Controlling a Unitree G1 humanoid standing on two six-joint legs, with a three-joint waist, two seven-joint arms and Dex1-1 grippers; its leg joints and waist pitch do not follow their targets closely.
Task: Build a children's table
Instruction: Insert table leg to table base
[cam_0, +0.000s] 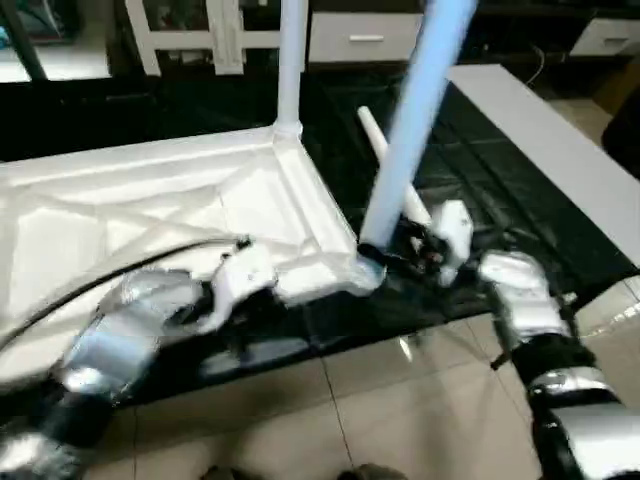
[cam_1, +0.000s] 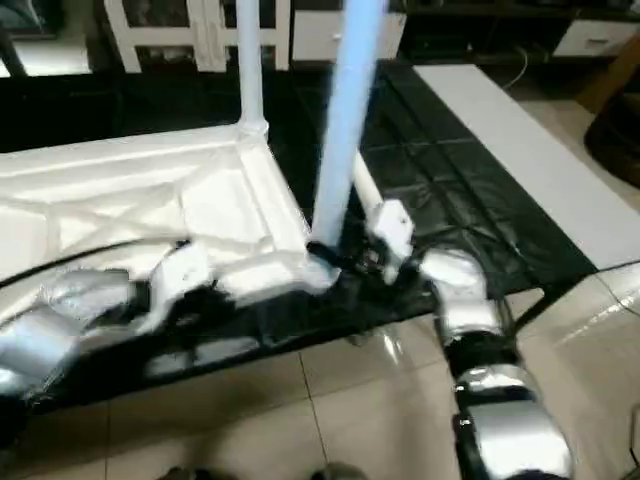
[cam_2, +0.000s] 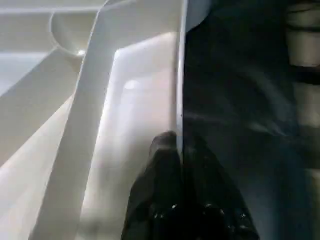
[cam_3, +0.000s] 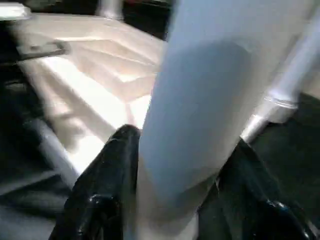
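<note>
At the near right corner of the table top (cam_0: 150, 215), we find the right gripper (cam_3: 177, 185) clamped on the base of a leg (cam_0: 415, 120), one black finger (cam_3: 102, 185) on each side of the tube. That leg stands tilted in the corner socket (cam_0: 365, 272) just ahead of the gripper, and its upper end is cut off by the frame edge.

Beyond this gripper, a second leg (cam_0: 291, 65) stands upright in the far right corner socket (cam_0: 287, 130); its top is also cut off. Beside the held leg, a third leg (cam_0: 385, 160) lies flat on the black mat (cam_0: 480, 180), partly hidden behind the held one. We count three legs; a fourth we cannot make out.

To the left of the right gripper, the left gripper (cam_2: 181, 150) is closed, its fingers pinching the thin near edge of the top. The top lies upside down on the mat, ribs up. No more corner sockets appear past the left gripper; the top runs out of the frame on the left.

Both silver forearms are blurred.
</note>
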